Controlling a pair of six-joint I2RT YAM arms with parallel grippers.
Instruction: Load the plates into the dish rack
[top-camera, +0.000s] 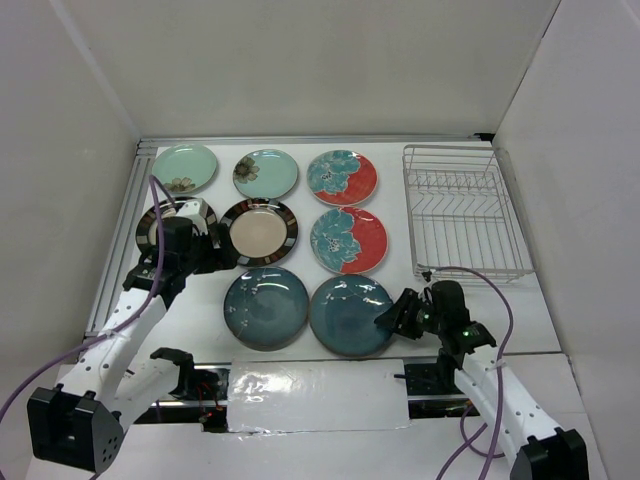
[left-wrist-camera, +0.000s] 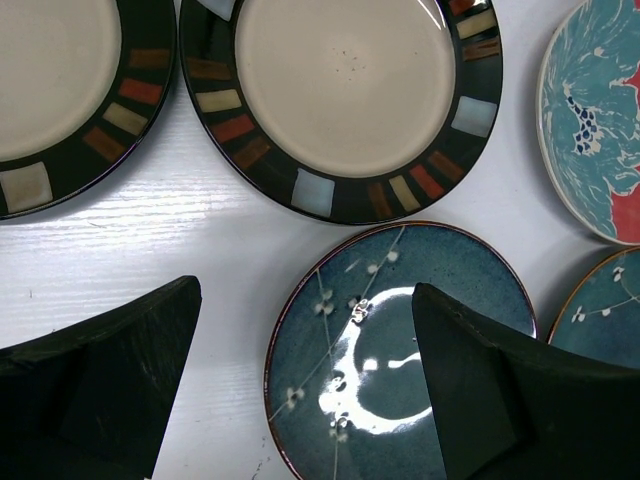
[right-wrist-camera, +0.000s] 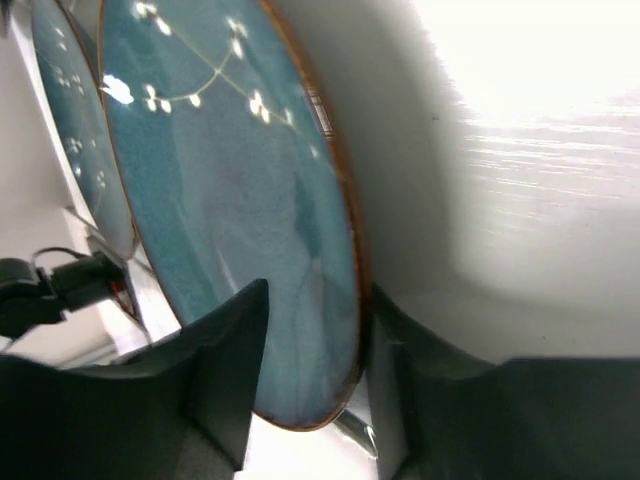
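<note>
Right wrist: end effector (right-wrist-camera: 315, 292) low, jaws apart astride rim of teal plate (right-wrist-camera: 220, 200).

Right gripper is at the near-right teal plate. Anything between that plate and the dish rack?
Nothing visible lies on the table between the dark teal plate and the dish rack. Only the right arm's own purple cable arcs by the rack's near edge. The right gripper straddles the plate's rim.

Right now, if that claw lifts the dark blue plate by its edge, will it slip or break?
Probably slippery: the dark blue plate shows a glossy, reflective glaze, and the right gripper straddles only its thin rim. Likely stiff but breakable, looking ceramic; held at one edge, it may tilt.
</note>
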